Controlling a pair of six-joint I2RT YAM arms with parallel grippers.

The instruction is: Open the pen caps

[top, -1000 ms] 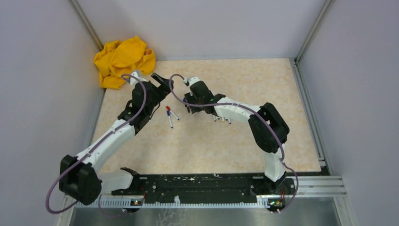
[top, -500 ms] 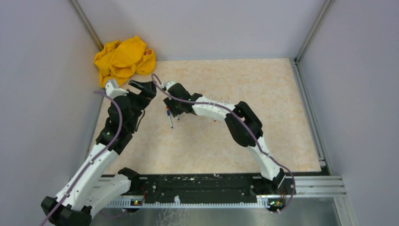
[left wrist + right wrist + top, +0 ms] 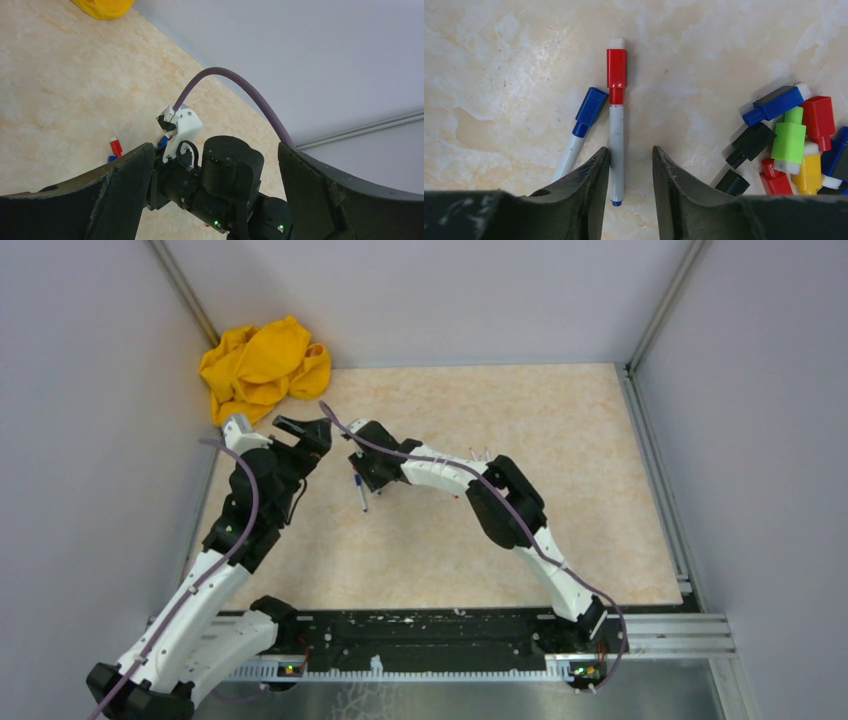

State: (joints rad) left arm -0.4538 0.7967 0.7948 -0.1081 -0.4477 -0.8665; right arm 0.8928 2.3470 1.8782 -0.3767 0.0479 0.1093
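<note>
1. Right pincer [image 3: 630, 152] hung above the bench [image 3: 499, 60], jaws parted narrowly, nothing gripped. Left pincer [image 3: 305, 432] gaped wide and empty, close by, facing the right wrist.
2. Red pen [image 3: 616, 145] lay flat with its barrel inside the right pincer's gap, off-centre and close against one jaw. Red cap [image 3: 616, 67] was on, pointing away from the pincer.
3. Blue pen [image 3: 572, 145] lay just beside it, tilted, blue cap [image 3: 591, 106] also on.
4. Loose caps [image 3: 791, 140] were heaped to one side, apart from both pens.
5. Step judged: gripping the red pen's barrel.
6. To do it well: centre the gap on the barrel before closing, or the near jaw may roll it. Grip low on the barrel, leaving the cap clear for the left pincer to pull straight along the pen.
7. Risk: the outer jaw may catch the blue pen.
</note>
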